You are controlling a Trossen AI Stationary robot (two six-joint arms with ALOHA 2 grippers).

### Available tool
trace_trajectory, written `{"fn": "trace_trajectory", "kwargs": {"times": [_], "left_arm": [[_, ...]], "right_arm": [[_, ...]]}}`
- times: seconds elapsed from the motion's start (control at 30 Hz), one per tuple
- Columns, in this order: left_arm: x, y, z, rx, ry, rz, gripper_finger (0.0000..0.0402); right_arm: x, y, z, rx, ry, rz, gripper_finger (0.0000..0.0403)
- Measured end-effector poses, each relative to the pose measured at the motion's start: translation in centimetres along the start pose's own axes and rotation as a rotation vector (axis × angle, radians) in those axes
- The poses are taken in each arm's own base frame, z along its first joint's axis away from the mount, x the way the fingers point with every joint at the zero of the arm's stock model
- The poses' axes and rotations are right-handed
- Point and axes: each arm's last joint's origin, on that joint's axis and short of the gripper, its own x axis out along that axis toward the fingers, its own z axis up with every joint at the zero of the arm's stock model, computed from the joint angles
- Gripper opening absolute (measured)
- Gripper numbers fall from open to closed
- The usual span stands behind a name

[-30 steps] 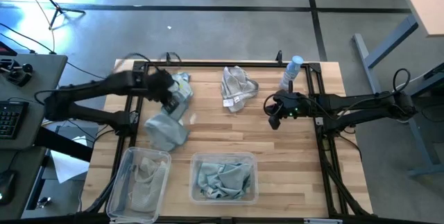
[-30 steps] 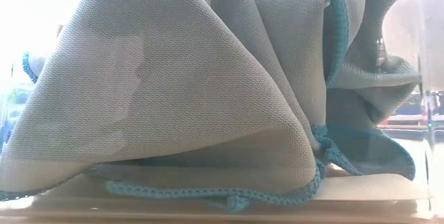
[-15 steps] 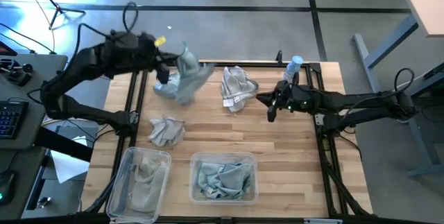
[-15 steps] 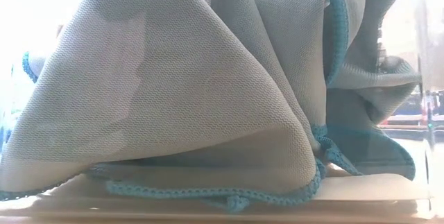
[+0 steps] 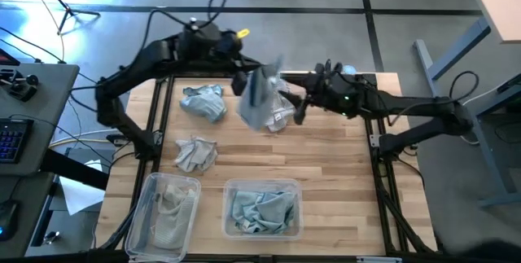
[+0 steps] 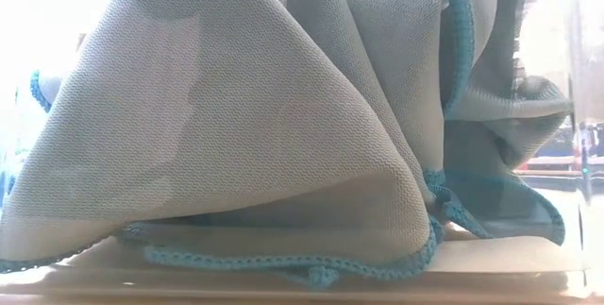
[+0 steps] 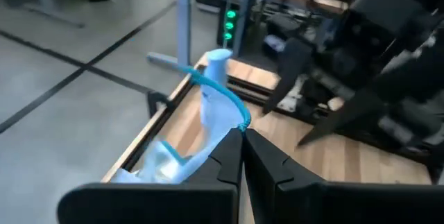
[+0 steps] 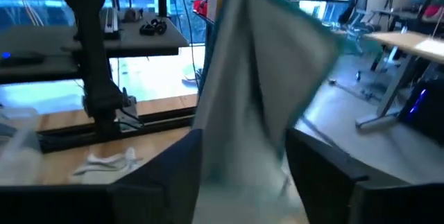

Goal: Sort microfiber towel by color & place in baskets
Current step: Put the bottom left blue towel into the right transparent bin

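Note:
My left gripper is raised over the table's far middle, shut on a pale teal-blue microfiber towel that hangs below it. My right gripper is open right beside it. In the right wrist view the hanging towel drops between its two spread fingers; I cannot tell whether they touch it. Another teal towel and a grey-beige one lie crumpled on the table's left. A grey towel lies behind the hanging one. Two clear baskets at the near edge each hold towels. My left gripper pinches the towel's teal-stitched edge between its two shut fingers. The towel is lifted clear of the table and hangs slack below the fingers.
A pale blue spray bottle stands at the far right, mostly behind my right arm. A black frame rail runs around the tabletop. The low view is filled by a teal-edged towel in a basket.
My left gripper has risen from the table's left and swung toward the right edge, carrying a teal towel up clear of the table. Another teal towel and the grey-beige one stayed on the left. My right gripper has moved toward the far left, up to the hanging towel, and opened.

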Motion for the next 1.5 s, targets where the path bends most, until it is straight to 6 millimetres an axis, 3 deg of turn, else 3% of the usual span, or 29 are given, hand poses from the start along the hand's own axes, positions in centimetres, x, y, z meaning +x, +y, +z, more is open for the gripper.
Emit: {"fn": "trace_trajectory", "kwargs": {"times": [0.2,0.43,0.57,0.67,0.77,0.8,0.97,1.07,1.23,1.5], "left_arm": [[2.6,-0.5,0.9,0.010,0.010,-0.054,0.0000],[2.2,-0.7,2.0,0.012,-0.045,-0.084,0.0000],[0.9,-0.8,2.8,0.012,-0.089,-0.090,0.0000],[0.1,-0.9,3.2,0.016,-0.112,-0.095,0.0000],[0.0,-1.2,3.2,0.032,-0.108,-0.104,0.0000],[0.0,-1.3,3.1,0.039,-0.096,-0.106,0.0001],[0.0,-1.7,2.1,0.120,-0.009,-0.109,0.0018],[0.0,-1.9,1.9,0.135,0.011,-0.114,0.0040],[0.0,-2.0,1.6,0.165,0.037,-0.115,0.0087],[-0.5,-1.5,-1.1,0.203,0.322,-0.075,0.0115]], "right_arm": [[3.2,1.1,0.1,-0.029,0.037,-0.003,0.0257],[6.6,2.4,-2.3,-0.053,0.135,0.028,0.0274],[7.7,2.4,-3.6,-0.023,0.192,0.004,0.0234],[8.2,2.1,-4.3,-0.026,0.234,-0.013,0.0155],[8.3,1.8,-4.4,-0.032,0.244,-0.022,0.0043],[8.2,1.7,-4.4,-0.034,0.244,-0.019,0.0023],[7.3,1.4,-3.9,-0.027,0.250,-0.016,0.0024],[6.7,1.2,-3.6,-0.031,0.265,-0.016,0.0007],[5.6,0.8,-3.1,0.011,0.275,-0.025,0.0013],[2.7,0.6,-1.4,0.099,0.241,-0.040,0.0004]]}}
